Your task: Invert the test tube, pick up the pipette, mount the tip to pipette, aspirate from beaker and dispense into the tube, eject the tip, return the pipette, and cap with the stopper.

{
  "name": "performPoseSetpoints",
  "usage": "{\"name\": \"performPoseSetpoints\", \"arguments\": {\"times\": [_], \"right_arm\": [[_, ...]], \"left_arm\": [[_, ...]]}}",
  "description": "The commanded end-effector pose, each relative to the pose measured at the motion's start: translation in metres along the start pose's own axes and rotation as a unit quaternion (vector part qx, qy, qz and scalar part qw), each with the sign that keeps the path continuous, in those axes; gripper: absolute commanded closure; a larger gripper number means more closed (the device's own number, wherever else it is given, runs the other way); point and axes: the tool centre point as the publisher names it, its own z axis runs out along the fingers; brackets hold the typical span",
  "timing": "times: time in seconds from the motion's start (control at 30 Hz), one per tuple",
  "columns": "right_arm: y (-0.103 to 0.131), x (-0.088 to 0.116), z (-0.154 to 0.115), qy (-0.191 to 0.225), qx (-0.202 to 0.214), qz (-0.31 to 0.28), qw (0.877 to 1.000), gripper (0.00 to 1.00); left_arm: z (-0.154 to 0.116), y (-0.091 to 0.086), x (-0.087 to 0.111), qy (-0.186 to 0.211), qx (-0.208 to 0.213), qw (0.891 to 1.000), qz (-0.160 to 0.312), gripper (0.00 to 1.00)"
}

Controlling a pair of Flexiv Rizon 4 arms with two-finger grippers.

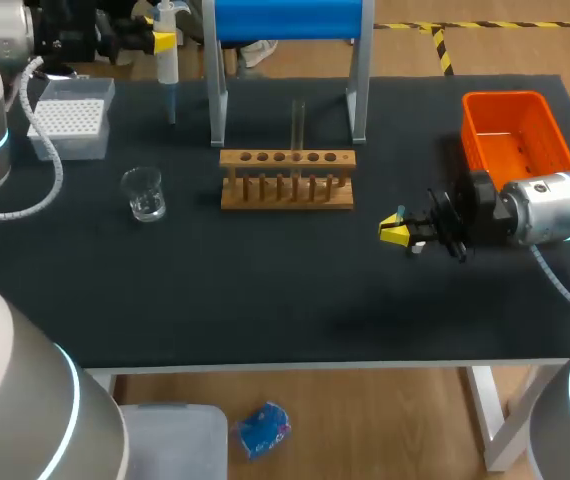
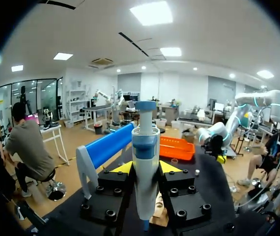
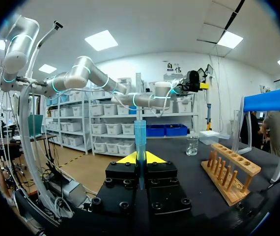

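Note:
My left gripper point(image 1: 162, 42) is at the table's back left, shut on the white and blue pipette point(image 1: 168, 68), which hangs upright just right of the tip box point(image 1: 68, 118). In the left wrist view the pipette point(image 2: 145, 152) stands clamped in the left gripper point(image 2: 146, 167). The glass beaker point(image 1: 144, 193) stands in front of the tip box. A clear test tube point(image 1: 298, 125) stands upright in the wooden rack point(image 1: 287, 178). My right gripper point(image 1: 393, 233) hovers right of the rack, shut on a slim blue pipette tip point(image 3: 139, 137); in the right wrist view the right gripper point(image 3: 140, 157) points toward the beaker point(image 3: 192, 145).
A blue pipette stand point(image 1: 287, 20) on grey legs straddles the table behind the rack. An orange bin point(image 1: 515, 130) sits at the back right, behind my right arm. Bare dark table lies in front of the rack and beaker.

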Motion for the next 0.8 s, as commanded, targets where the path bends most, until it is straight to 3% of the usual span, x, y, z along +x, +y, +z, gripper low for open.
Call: {"name": "performPoseSetpoints", "arguments": {"times": [0.03, 0.4, 0.8], "right_arm": [[0.0, 0.001, -0.001, 0.0, 0.0, 0.0, 1.0, 1.0], [0.0, 0.001, -0.001, 0.0, 0.0, 0.0, 1.0, 1.0], [0.0, 0.001, -0.001, 0.0, 0.0, 0.0, 1.0, 1.0]], "left_arm": [[0.001, -0.002, -0.001, 0.035, -0.005, 0.999, 0.004, 1.0], [0.02, 0.004, 0.093, 0.026, 0.035, 0.999, 0.002, 1.0], [0.051, -0.039, 0.176, 0.041, 0.05, 0.997, 0.043, 1.0]]}}
